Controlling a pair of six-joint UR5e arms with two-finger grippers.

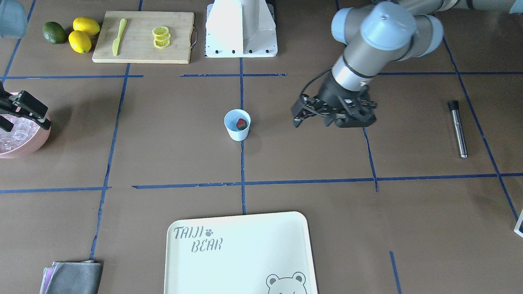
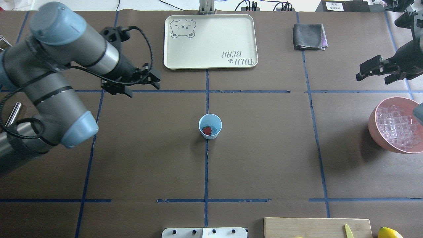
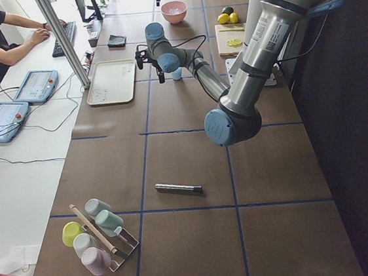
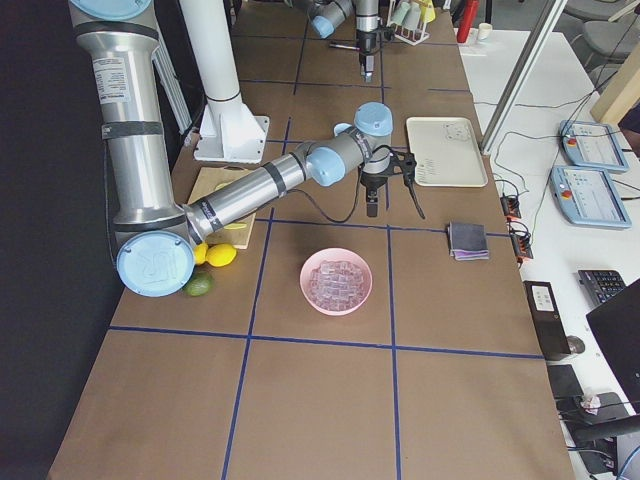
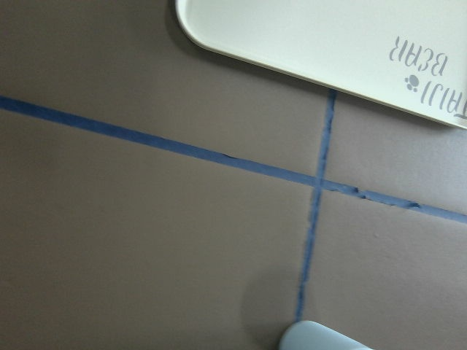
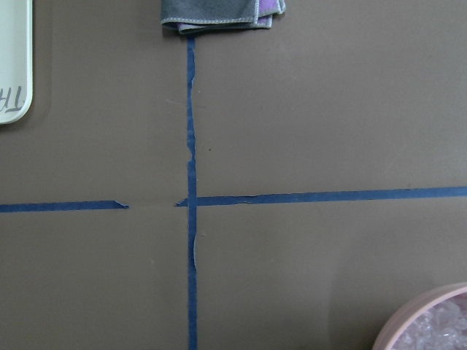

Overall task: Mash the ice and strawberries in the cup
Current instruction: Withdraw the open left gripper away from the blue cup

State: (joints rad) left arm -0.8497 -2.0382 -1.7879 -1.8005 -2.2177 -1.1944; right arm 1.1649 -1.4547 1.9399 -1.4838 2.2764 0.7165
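The pale-blue cup (image 1: 237, 125) (image 2: 210, 126) stands upright at the table's centre on a blue tape line. A red strawberry (image 1: 242, 123) (image 2: 207, 130) lies inside it; whether ice lies beside it I cannot tell. Several clear ice cubes (image 2: 396, 127) (image 4: 336, 281) fill the pink bowl (image 2: 375, 132) (image 1: 28, 149). My left gripper (image 2: 142, 87) (image 1: 333, 120) hangs open and empty, off to the cup's left and a little farther out. The cup's rim (image 5: 321, 337) shows at the left wrist view's bottom edge. My right gripper (image 2: 375, 74) (image 1: 18, 116) is open and empty, just beyond the bowl.
A cream bear tray (image 2: 210, 41) and a folded grey cloth (image 2: 309, 36) lie on the far side. The cutting board (image 1: 143, 36) holds lemon slices and a knife, with lemons (image 1: 83, 34) beside it. A metal muddler (image 1: 457, 128) lies beyond my left arm. A person sits at a side desk.
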